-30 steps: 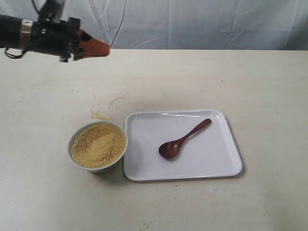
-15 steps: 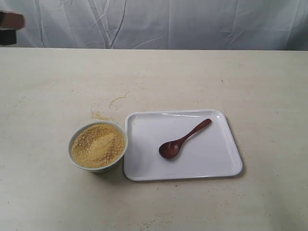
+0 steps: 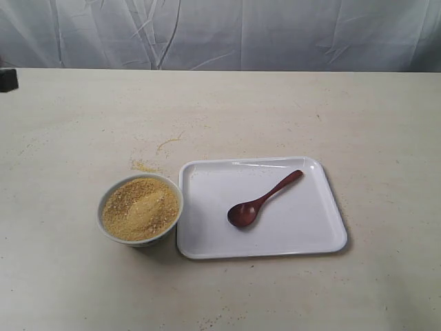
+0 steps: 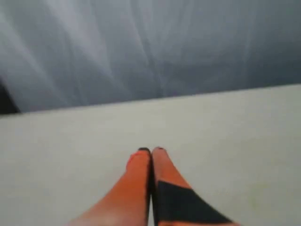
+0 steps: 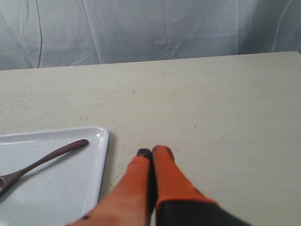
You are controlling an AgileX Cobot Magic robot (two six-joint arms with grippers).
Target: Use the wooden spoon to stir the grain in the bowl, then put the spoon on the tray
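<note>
The white bowl (image 3: 140,209) holds a mound of yellow grain (image 3: 141,207) and stands just left of the white tray (image 3: 310,234). The dark wooden spoon (image 3: 260,201) lies on the tray, its oval end toward the bowl; its handle (image 5: 44,160) and the tray's corner (image 5: 101,141) show in the right wrist view. My right gripper (image 5: 151,153) is shut and empty over bare table beside the tray. Over bare table, far from the bowl, my left gripper (image 4: 151,151) is shut with nothing in it. Only a dark bit of the left arm (image 3: 7,79) shows at the exterior view's left edge.
Spilled grain (image 3: 145,165) lies scattered on the table behind the bowl. A wrinkled white cloth backdrop (image 3: 241,34) hangs behind the table's far edge.
The left arm has drawn back to the left, from over the table's far left to almost out of the exterior view. Bowl, tray and spoon have not moved.
</note>
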